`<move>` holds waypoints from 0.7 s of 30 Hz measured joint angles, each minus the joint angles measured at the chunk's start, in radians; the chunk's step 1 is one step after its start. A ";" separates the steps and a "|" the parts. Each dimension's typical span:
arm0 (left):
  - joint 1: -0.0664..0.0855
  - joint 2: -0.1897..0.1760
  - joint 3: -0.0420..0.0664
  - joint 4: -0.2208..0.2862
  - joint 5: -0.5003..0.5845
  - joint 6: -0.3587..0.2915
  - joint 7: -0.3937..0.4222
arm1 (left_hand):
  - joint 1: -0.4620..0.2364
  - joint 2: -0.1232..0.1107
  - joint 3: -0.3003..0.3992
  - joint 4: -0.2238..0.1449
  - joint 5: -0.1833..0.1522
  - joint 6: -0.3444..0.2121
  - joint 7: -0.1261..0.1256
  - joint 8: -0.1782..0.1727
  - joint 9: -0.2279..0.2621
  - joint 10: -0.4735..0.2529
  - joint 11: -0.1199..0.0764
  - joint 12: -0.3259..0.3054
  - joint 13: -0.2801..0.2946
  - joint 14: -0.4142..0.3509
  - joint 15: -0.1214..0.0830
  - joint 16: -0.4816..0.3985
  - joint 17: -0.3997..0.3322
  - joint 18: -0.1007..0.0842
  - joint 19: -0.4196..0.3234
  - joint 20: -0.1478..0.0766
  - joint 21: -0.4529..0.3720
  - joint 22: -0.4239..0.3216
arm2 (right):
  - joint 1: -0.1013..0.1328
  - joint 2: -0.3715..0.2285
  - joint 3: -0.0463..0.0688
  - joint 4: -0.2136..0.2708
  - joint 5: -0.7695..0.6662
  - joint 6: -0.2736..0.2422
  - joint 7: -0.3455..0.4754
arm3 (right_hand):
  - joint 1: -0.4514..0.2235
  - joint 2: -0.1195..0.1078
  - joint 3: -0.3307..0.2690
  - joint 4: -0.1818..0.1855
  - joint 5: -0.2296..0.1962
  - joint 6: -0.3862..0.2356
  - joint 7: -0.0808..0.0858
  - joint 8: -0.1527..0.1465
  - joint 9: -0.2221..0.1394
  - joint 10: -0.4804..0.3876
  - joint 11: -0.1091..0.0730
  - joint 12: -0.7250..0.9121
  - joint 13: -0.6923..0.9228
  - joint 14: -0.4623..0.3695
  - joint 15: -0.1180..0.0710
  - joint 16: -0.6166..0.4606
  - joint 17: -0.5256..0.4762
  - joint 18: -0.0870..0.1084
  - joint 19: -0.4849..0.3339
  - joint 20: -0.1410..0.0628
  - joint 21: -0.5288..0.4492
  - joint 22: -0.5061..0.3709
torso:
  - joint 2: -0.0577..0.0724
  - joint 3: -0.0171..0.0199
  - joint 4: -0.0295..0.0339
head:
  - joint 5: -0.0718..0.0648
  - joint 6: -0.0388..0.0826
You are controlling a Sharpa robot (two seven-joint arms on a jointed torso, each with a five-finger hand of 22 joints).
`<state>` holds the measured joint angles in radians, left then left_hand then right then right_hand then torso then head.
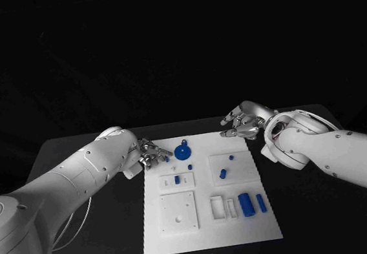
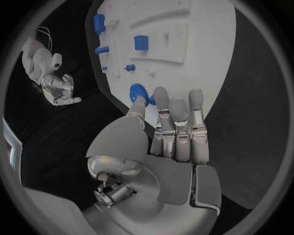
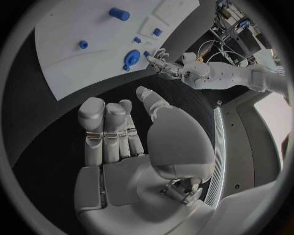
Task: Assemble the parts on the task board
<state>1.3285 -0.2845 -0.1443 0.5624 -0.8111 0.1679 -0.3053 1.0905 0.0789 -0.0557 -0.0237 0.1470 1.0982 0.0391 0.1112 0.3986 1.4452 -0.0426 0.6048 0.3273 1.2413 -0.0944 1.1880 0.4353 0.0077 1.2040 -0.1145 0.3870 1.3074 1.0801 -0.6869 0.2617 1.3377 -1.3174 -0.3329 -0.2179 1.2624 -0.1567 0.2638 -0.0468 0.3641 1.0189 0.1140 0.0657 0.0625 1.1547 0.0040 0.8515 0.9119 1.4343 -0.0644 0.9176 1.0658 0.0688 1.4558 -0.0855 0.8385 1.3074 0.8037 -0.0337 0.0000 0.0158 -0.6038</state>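
From the head camera I see the task board (image 1: 209, 227) lying in the middle of the black table (image 1: 89, 246), with small blue parts scattered on it. A blue gear (image 1: 183, 152) sits near the board's far left corner, and a larger blue cylinder (image 1: 246, 204) lies toward the near right. My left hand (image 1: 150, 154) hovers at the board's far left edge, just beside the gear. My right hand (image 1: 244, 124) hangs off the far right corner, well apart from the parts.

On the left wrist camera, the left hand (image 2: 174, 132) is released, fingers bent and holding nothing, its thumb tip just at the gear (image 2: 137, 91).

On the right wrist camera, the right hand (image 3: 116, 132) is likewise released and empty above bare table, and the gear (image 3: 131, 58) lies near the board's edge.
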 measured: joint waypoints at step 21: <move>0.001 0.010 0.001 -0.026 0.027 0.020 0.000 | 0.063 0.062 0.019 -0.036 0.015 0.000 0.000 0.004 -0.009 0.000 0.000 0.004 0.000 0.000 0.000 0.000 0.000 0.000 0.000 0.000 0.000 0.001 | 0.000 0.005 0.000 -0.002 0.000 0.004 0.000 | 0.000 0.000 0.000 0.000 0.000 0.000 0.000 0.000 0.000 0.000 0.000 0.000 0.000 0.000 0.000 0.000 0.001 0.000 0.000 0.000 0.000 0.000 | 0.001 -0.0001 -0.0004 | -0.004 -0.002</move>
<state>1.3292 -0.2750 -0.1436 0.5367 -0.7842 0.1881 -0.3051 1.1532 0.1413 -0.0367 -0.0594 0.1616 1.0982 0.0391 0.1155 0.3897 1.4452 -0.0426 0.6087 0.3273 1.2413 -0.0944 1.1880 0.4355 0.0076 1.2040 -0.1145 0.3870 1.3081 1.0805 -0.6815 0.2617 1.3361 -1.3174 -0.3291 -0.2182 1.2624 -0.1567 0.2638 -0.0468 0.3641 1.0189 0.1140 0.0657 0.0626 1.1547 0.0040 0.8515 0.9119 1.4344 -0.0644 0.9176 1.0668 0.0688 1.4558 -0.0855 0.8385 1.3073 0.8043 -0.0337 -0.0004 0.0121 -0.6055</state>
